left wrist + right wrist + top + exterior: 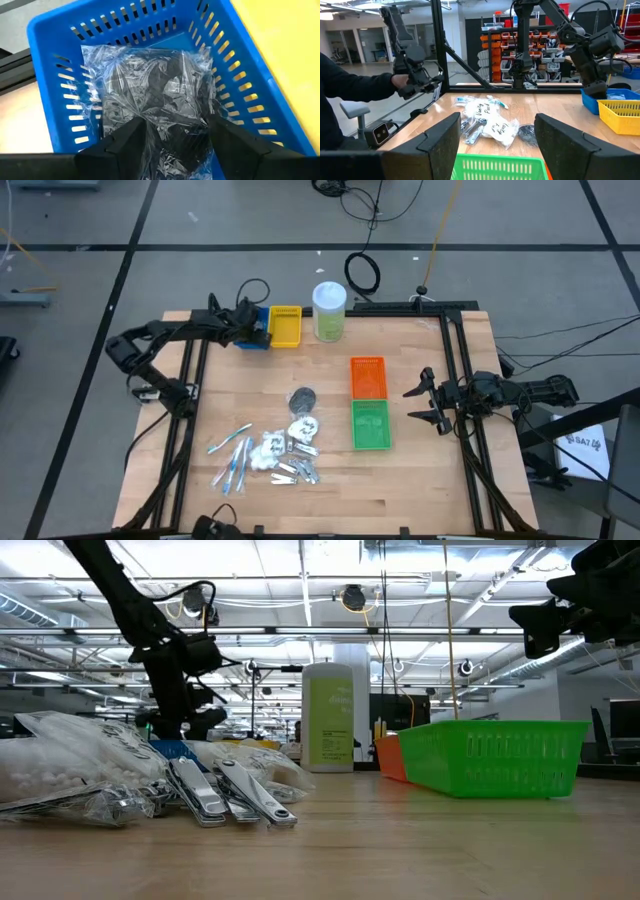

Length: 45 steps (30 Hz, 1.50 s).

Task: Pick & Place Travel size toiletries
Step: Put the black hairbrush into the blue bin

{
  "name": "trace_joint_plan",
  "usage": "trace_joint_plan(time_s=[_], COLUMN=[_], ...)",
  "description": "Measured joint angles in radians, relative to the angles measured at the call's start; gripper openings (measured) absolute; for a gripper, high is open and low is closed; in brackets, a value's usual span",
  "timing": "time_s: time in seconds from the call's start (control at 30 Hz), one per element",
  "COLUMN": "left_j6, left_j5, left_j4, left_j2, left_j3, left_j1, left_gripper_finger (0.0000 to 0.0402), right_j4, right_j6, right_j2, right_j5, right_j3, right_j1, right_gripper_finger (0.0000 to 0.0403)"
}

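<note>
From the near edge of the table, we saw most of the work still to do; the pile of toiletries (268,452) lay loose on the wood: clear-wrapped sticks (232,458), white packets (268,448), silvery nail clippers, with one dark round pad (303,397) just beyond them; none of these was in any gripper. Beside the pile stood the green tray (370,425) and behind it the orange tray (368,377), both apparently empty. The right gripper (428,402) waited past the green tray's outer side, its fingers standing well apart with nothing between them; the pile lay ahead of those jaws, beyond the tray's rim. Farther back, the left gripper (175,135) hung over the blue tray (240,80), and the other dark pad in clear wrap (155,100) lay on the tray floor directly between and just ahead of its fingers (125,142); they stood spread at either side of the wrap, and we could not tell whether they touched it. We judged one item delivered; the yellow tray (285,326) and green-and-white canister (329,311) stood alongside.
</note>
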<state>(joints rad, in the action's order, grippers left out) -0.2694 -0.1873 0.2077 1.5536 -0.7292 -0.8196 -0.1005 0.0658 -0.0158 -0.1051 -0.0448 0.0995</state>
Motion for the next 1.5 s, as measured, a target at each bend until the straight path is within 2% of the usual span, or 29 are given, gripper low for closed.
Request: trace_joint_plan(time_s=[0.17,0.6,0.67,0.8,0.93,1.2,1.33,1.43,1.5], left_j6=[0.005,0.04,0.056,0.061,0.042,0.185,0.285,0.329,0.34], left_j5=[0.008,0.021,0.098,0.323,0.369,0.364,0.246,0.144,0.124], left_j4=[0.016,0.103,0.111,0.104,0.094,0.004,-0.037,-0.039,-0.044], left_j2=[-0.076,-0.369,-0.401,-0.437,-0.423,-0.303,-0.227,-0.166,-0.128], left_j3=[0.001,0.001,0.001,0.001,0.01,0.04,0.041,0.041,0.041], left_j1=[0.0,0.024,0.042,0.107,0.242,0.552,0.672,0.722,0.736], left_gripper_finger=[0.0218,0.0218,0.0218,0.0218,0.0218,0.0218,0.0218,0.0218,0.0218], right_j4=[0.0,0.0,0.0,0.0,0.0,0.0,0.0,0.0,0.0], right_j6=[0.0,0.0,0.0,0.0,0.0,0.0,0.0,0.0,0.0], right_j2=[0.0,0.0,0.0,0.0,0.0,0.0,0.0,0.0,0.0], right_j5=[0.0,0.0,0.0,0.0,0.0,0.0,0.0,0.0,0.0], right_j3=[0.0,0.0,0.0,0.0,0.0,0.0,0.0,0.0,0.0], right_j1=[0.0,0.0,0.0,0.0,0.0,0.0,0.0,0.0,0.0], right_gripper_finger=[0.0242,0.0242,0.0242,0.0242,0.0242,0.0242,0.0242,0.0242,0.0242])
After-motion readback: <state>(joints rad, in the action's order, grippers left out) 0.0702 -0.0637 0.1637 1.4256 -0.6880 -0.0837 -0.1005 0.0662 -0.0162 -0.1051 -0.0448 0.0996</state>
